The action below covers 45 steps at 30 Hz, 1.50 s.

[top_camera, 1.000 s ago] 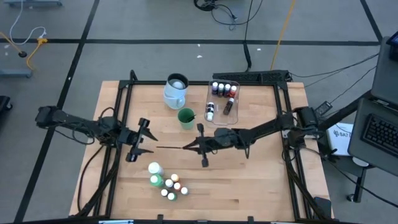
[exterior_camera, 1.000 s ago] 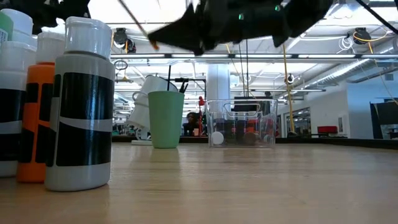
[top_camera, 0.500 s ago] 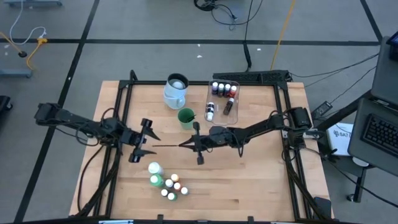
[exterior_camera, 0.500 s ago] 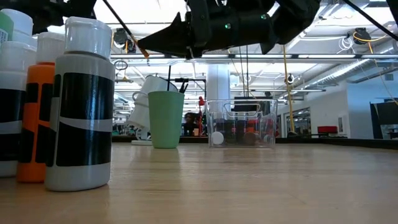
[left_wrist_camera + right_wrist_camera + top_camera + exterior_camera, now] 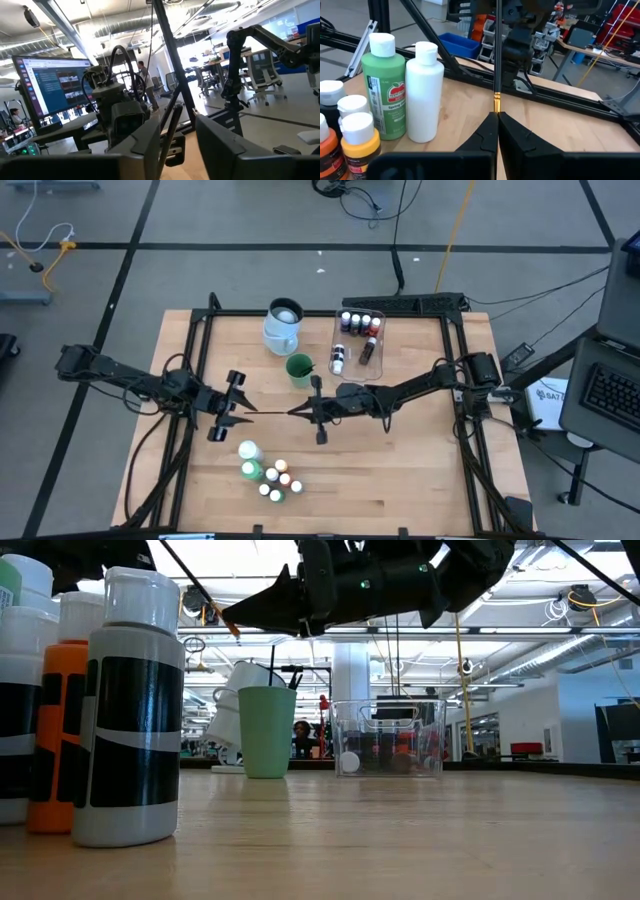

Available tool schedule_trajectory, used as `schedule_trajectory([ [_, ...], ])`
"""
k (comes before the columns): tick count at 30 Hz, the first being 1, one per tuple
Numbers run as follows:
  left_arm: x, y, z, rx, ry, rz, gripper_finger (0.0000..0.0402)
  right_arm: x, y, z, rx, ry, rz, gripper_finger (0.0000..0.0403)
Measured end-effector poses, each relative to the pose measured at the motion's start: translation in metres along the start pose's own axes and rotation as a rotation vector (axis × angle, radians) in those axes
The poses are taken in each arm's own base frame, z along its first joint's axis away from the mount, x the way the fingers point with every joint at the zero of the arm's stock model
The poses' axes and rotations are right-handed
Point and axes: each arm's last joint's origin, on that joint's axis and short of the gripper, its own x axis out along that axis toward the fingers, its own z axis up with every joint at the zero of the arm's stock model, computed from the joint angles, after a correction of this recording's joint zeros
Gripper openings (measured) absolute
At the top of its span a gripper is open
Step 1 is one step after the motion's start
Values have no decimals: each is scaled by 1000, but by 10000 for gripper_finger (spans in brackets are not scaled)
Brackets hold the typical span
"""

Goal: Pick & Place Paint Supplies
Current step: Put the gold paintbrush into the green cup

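Note:
A thin dark-handled brush hangs tilted above the table's middle, between my two grippers. My right gripper is shut on its end with the gold ferrule. My left gripper faces it from the table's left. Its fingers are partly open on either side of the handle's free end, with a gap still showing. A green bottle, a white bottle and several tiny capped paint bottles stand near the front edge. My right gripper pinches the brush at its gold ferrule between its two fingertips. The fingers lie level, pointing toward the table's left. The brush is lifted clear of the table, its handle reaching out toward my left gripper; the bristle end is hidden between the fingers.
A clear tub with several small bottles stands at the far right of centre. Left of it are a pale-blue jug and a green cup holding a brush. Black frame rails run along the table's sides.
My left gripper's fingers have drawn closer together around the brush's handle end. The brush stays tilted in my right gripper, clear of the table.

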Motion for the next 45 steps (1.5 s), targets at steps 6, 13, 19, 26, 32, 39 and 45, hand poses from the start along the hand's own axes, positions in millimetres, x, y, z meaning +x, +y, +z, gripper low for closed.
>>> schedule_trajectory([
  [6,0,0,0,8,0,0,65,0,0,-1,13,15,0,0],
  [13,0,0,-3,46,29,7,8,0,0,-7,19,81,-29,0],
  [19,0,1,-5,73,70,49,3,-1,0,-11,38,102,-32,13],
  [26,0,1,-5,76,67,61,2,-4,11,-16,28,123,-10,49],
  [32,-1,5,-6,81,122,220,1,-8,26,-26,156,251,24,83],
  [39,-2,6,-9,141,172,266,1,-27,45,-15,76,397,-84,83],
  [45,-2,6,-9,153,180,263,1,-69,63,18,31,283,-64,25],
])
